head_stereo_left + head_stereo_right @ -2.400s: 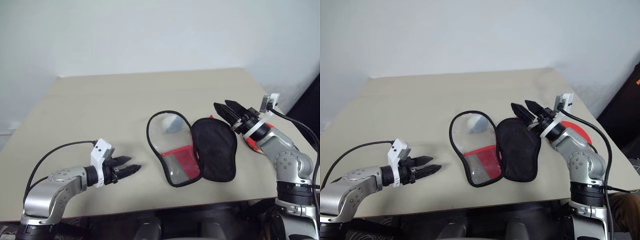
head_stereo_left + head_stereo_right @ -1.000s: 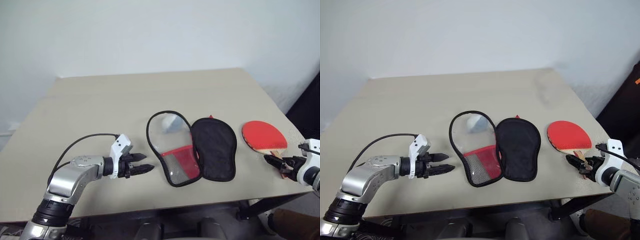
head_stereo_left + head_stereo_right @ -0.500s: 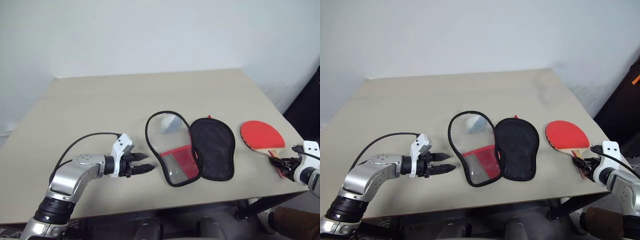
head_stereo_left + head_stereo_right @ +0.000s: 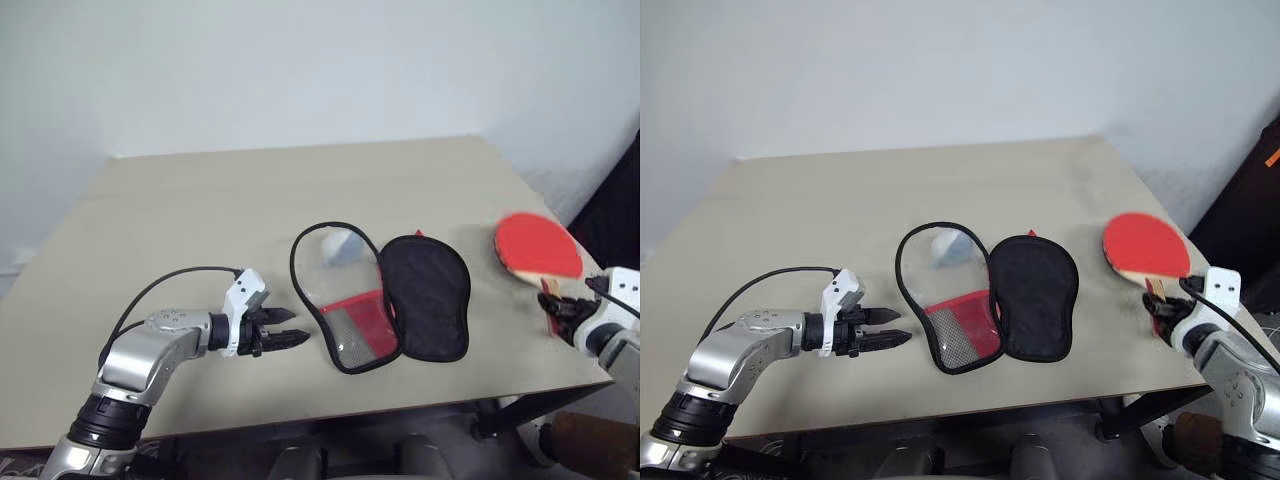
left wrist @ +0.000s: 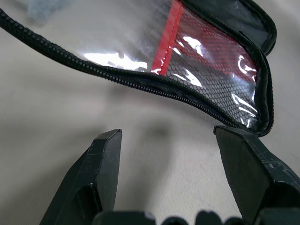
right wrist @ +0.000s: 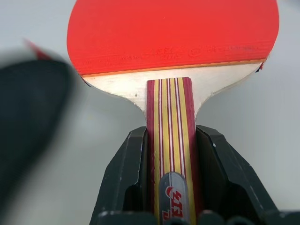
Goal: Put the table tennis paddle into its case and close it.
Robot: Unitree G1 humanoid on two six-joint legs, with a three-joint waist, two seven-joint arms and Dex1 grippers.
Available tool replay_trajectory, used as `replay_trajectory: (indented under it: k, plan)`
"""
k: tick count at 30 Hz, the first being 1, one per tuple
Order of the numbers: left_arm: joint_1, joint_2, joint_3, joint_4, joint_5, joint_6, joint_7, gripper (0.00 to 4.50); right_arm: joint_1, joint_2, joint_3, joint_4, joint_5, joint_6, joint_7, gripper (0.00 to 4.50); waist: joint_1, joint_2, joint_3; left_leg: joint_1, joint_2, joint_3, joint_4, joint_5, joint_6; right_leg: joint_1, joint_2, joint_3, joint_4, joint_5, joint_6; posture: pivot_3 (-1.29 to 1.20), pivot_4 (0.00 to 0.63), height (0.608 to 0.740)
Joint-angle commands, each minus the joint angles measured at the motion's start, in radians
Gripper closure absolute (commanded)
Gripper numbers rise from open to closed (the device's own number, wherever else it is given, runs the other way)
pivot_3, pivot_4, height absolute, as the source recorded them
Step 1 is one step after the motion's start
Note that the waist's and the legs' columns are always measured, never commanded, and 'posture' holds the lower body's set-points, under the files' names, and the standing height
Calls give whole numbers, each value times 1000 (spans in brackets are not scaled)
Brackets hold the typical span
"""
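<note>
Gripping the table tennis paddle [image 6: 171, 35] by its handle in the right tool [image 6: 171, 187], right of the case [image 4: 380, 295] (lying unzipped); keeping the blade level, aiming for the black lining; left tool [image 5: 178, 178] gaping wide beside the case.

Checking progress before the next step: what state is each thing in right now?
table tennis paddle: gripped by its handle, raised off the table
case: unzipped, spread flat, a whitish ball inside
left pincer: open, beside the case's edge
right pincer: shut on the paddle's handle

Silver metal arm segments lead to black wrists; behind each pair of black ridged jaws sits a white camera block, trailing a black cable.
</note>
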Motion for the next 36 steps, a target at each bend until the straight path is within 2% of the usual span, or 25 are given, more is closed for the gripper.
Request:
replay_trajectory:
  k: [1,6,11,19,30,36]
  plan:
    - [-45,0,-9,5,2,10,-11,1182,-67,82,28,-238,116,102,-106,3366,0,-1,0,0,0,0,0,0,0,0,0,0,0,0,0,0,0,740]
    - [-81,-3,-34,27,9,21,-24,1182,-121,258,101,-334,133,224,-288,3366,2,-1,0,0,0,-1,0,0,0,-1,1,0,0,0,0,0,0,740]
    - [-113,-1,-48,52,18,17,-36,1182,-79,384,183,-347,116,253,-363,3366,3,-1,0,-3,0,-2,0,0,0,-2,1,0,0,0,0,0,0,740]
    - [-117,4,-49,44,17,23,-40,1182,15,407,282,-353,81,281,-379,3366,0,0,0,-3,0,-1,0,0,0,-4,1,0,1,0,0,0,0,740]
    - [-112,2,-39,21,10,38,-24,1182,38,420,336,-283,20,271,-375,3366,0,-1,-1,-3,0,-2,0,0,0,-4,1,0,1,0,0,0,0,740]
    - [-109,6,-28,21,7,36,-22,1182,37,408,357,-283,1,276,-358,1344,0,-1,-1,-3,1,-2,0,0,0,-3,1,0,0,0,0,0,0,740]
